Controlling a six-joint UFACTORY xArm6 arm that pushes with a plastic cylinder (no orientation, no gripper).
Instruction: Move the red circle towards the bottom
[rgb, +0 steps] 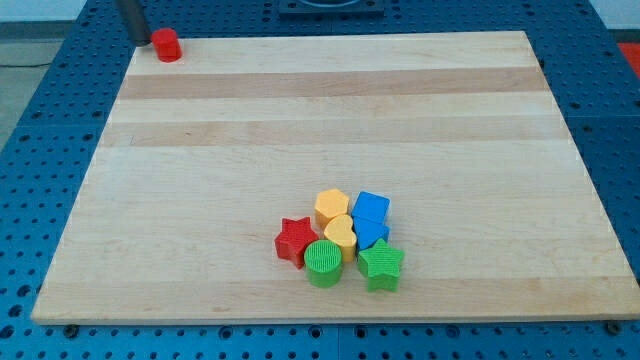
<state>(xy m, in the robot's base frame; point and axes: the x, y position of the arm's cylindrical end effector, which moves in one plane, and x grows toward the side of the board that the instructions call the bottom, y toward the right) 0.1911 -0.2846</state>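
Note:
The red circle (167, 45) is a small red cylinder at the top left corner of the wooden board (330, 120). My tip (137, 38) is the lower end of the dark rod entering from the view's top left. It stands just left of the red circle, very close to it; I cannot tell whether they touch.
A cluster of blocks sits at the bottom centre: a red star (296, 240), a green circle (323, 262), a yellow heart (340, 234), a yellow hexagon (331, 207), two blue blocks (371, 210) (371, 234) and a green star (381, 265). A blue pegboard (40, 130) surrounds the board.

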